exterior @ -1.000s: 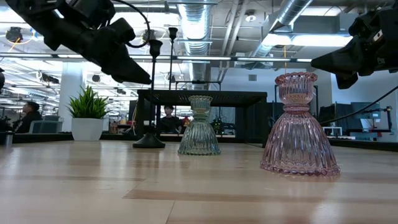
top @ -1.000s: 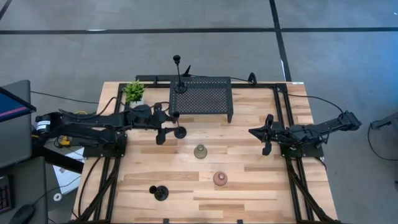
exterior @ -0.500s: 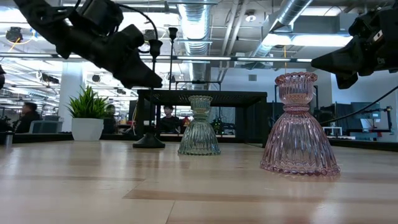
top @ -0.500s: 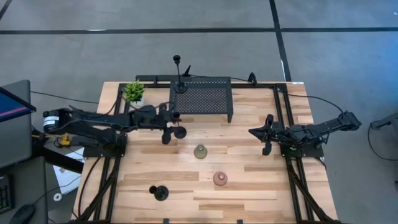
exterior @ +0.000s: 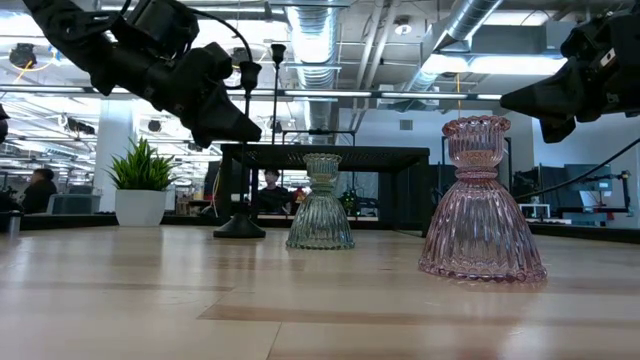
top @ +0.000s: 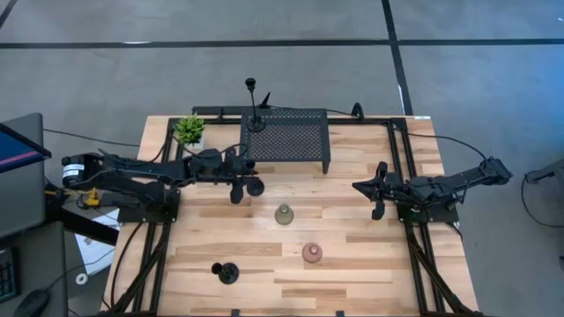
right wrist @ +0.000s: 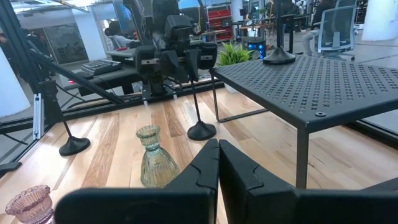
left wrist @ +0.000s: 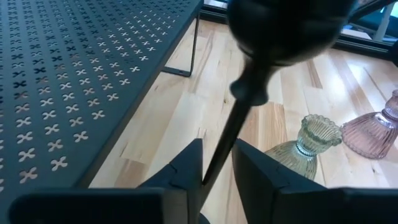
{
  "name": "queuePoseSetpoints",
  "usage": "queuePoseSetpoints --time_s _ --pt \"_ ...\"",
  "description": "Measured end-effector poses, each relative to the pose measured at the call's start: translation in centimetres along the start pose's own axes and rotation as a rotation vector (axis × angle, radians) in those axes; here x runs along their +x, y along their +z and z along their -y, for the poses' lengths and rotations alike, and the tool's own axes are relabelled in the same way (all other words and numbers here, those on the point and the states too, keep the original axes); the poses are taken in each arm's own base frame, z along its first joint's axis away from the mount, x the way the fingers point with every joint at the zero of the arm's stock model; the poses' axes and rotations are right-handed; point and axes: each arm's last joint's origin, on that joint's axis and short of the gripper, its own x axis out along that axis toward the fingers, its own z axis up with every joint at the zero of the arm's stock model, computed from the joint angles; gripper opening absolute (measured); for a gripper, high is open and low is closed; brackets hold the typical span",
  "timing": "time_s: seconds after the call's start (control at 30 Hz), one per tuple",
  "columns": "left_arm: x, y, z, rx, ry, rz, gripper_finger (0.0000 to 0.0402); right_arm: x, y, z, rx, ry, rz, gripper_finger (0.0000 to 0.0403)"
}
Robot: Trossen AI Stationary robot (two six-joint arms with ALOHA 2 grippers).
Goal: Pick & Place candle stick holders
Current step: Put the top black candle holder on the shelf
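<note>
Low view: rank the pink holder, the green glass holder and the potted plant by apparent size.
1. pink holder, largest, though nearest the camera, which inflates it.
2. potted plant and green glass holder look about alike; the plant stands farther back, so no ranking.

Pale wood table (top: 352,255); black stand (top: 285,135) punched with small crosses — black stemmed holders (top: 254,187); ribbed glass ones, one greenish-grey (exterior: 320,204), one pink (exterior: 480,205); green plant (top: 189,129).

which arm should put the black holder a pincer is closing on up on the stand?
Left. Its pincer is closing on the black holder right beside the stand. The right pincer waits shut and empty, off to the stand's other side.
</note>
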Motion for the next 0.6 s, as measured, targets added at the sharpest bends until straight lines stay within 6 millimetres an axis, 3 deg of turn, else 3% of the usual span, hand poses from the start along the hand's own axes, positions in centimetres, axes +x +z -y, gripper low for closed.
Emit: queuePoseSetpoints --time_s 0.33,0.6 --pt "-0.01 0.1 0.0 -0.002 0.003 0.009 0.0017 0.0 0.0 0.0 0.0 0.0 0.0 0.0" --pt "-0.12 0.09 0.25 -0.078 -0.007 0.0 0.0018 0.0 0.0 0.0 0.0 0.0 0.0 0.0"
